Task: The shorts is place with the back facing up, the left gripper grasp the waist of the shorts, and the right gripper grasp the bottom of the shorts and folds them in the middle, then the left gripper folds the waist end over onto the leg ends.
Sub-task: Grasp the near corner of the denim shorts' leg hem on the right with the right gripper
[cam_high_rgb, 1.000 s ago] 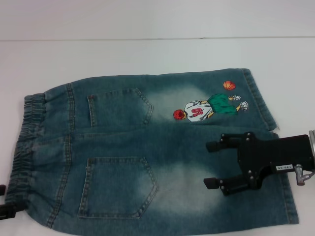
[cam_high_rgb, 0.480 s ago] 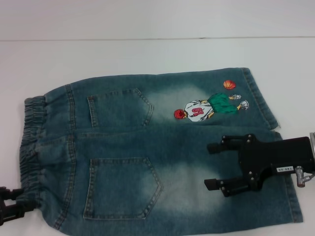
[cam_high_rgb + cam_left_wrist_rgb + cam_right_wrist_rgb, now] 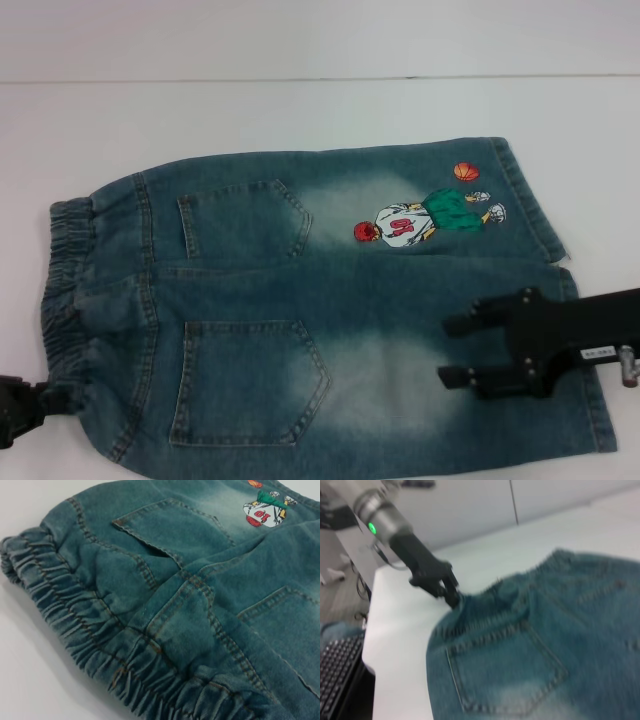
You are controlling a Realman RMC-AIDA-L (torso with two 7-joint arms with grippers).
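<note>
The faded denim shorts lie flat, back pockets up, with the gathered waist on the left and the leg hems on the right. A cartoon player print marks the far leg. My left gripper is at the near corner of the waist. In the right wrist view the left gripper looks pinched on the bunched band. My right gripper hovers open over the near leg, short of the hem. The left wrist view shows the waist close up.
The white table extends behind and to the left of the shorts. The right wrist view shows the table's edge with a keyboard below it.
The left gripper came in from the lower left to the waist corner and closed there; the waistband bunched slightly. The right gripper slid right and nearer, staying open.
</note>
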